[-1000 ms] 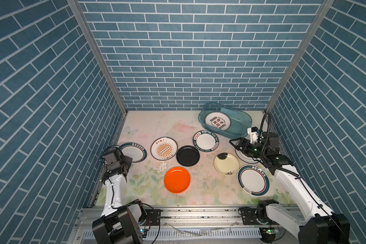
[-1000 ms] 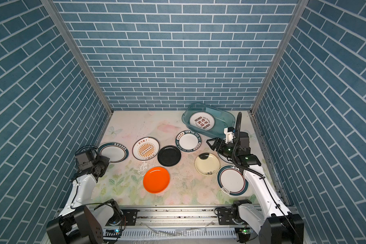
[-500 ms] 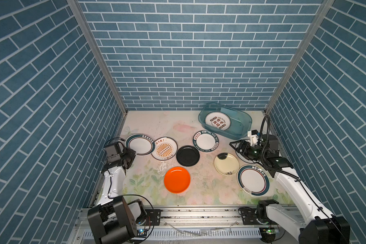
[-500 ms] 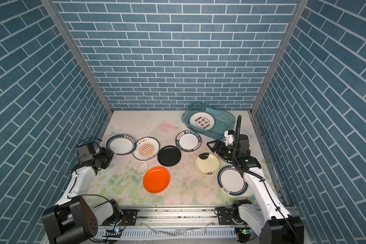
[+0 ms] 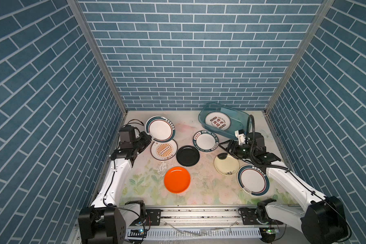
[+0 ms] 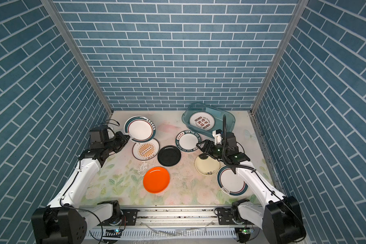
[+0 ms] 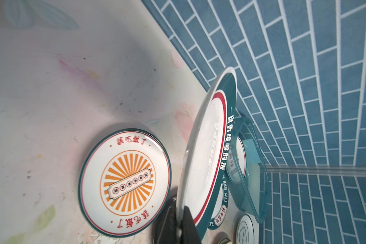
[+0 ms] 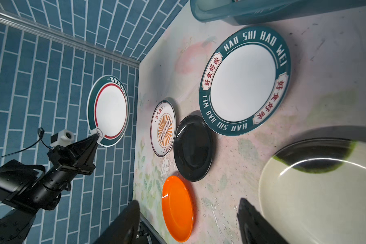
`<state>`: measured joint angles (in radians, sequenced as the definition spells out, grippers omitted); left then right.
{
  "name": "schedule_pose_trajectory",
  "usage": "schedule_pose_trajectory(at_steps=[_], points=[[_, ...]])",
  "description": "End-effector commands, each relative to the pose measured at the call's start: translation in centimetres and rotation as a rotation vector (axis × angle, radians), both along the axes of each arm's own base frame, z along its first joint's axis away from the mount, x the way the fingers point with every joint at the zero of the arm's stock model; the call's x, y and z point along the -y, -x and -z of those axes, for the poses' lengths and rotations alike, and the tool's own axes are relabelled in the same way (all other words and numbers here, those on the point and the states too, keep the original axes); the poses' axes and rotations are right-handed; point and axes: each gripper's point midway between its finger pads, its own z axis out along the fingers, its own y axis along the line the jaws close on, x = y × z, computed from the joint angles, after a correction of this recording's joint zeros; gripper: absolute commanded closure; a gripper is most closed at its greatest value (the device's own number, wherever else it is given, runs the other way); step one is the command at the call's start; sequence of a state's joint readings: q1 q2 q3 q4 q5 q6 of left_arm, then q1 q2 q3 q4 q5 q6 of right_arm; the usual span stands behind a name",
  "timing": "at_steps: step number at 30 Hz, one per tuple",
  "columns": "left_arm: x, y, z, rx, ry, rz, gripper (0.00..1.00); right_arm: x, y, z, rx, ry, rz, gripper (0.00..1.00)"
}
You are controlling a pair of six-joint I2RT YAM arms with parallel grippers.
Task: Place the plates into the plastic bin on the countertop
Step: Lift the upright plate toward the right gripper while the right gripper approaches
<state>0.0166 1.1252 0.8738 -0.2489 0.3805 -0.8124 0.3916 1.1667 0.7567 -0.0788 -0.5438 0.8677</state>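
— Well, what have the left jaws got?
— They are pinched on the rim of a green-rimmed plate (image 5: pixel 160 129); the fingertips (image 7: pixel 188 227) clamp its 7 o'clock edge. That plate is off the bench (image 5: pixel 209 188) and tilted. It hangs toward 10 o'clock, its near edge over the sunburst plate (image 5: pixel 164 149).
— And the right jaws?
— Spread wide, nothing between them. They hang well above the 11 o'clock edge of the cream plate (image 5: pixel 227 168), by its black blot. In the right wrist view one tip sits just beside the rim, but does not touch it.
— Where is the bin (image 5: pixel 239 121)?
— At 1 o'clock on the bench, near the back wall (image 5: pixel 188 63), set askew. A plate with red characters (image 5: pixel 217 123) lies flat inside it.
— The other plates?
— All flat on the bench. The lettered plate (image 5: pixel 205 141) lies at 7 o'clock from the bin, just beside it. The black plate (image 5: pixel 187 156) is near the middle, just beside the sunburst plate. The orange plate (image 5: pixel 177 179) lies at 7 o'clock from the black one. A second green-rimmed plate (image 5: pixel 253 180) sits at 4 o'clock, just beside the cream plate, partly under the right arm (image 5: pixel 287 179).
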Motion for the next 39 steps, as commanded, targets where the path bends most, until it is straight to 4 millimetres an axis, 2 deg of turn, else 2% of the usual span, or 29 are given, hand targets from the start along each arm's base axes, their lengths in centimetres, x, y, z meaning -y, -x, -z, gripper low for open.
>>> schedule_pose_trajectory(at_steps=[1, 7, 19, 24, 33, 39], points=[[3.3, -0.5, -3.3, 0.095, 0.013, 0.091, 1.0, -1.4, -1.6, -2.6, 0.074, -0.02, 0.016, 0.28], [9.0, 0.2, -4.4, 0.126, -0.015, 0.213, 1.0, -2.5, -2.0, -2.5, 0.082, 0.004, -0.005, 0.31], [16.5, 1.5, -4.3, 0.149, 0.13, 0.378, 1.0, -2.9, -3.2, -4.2, 0.139, 0.007, -0.001, 0.4], [17.8, 2.0, -4.0, 0.15, 0.125, 0.411, 1.0, -3.0, -3.2, -4.8, 0.15, -0.004, -0.007, 0.45], [20.5, 1.9, -4.2, 0.166, 0.202, 0.476, 1.0, -2.7, -3.3, -4.0, 0.134, 0.017, 0.011, 0.53], [21.2, 2.2, -4.0, 0.169, 0.206, 0.502, 1.0, -2.1, -3.9, -4.1, 0.145, 0.042, 0.054, 0.57]])
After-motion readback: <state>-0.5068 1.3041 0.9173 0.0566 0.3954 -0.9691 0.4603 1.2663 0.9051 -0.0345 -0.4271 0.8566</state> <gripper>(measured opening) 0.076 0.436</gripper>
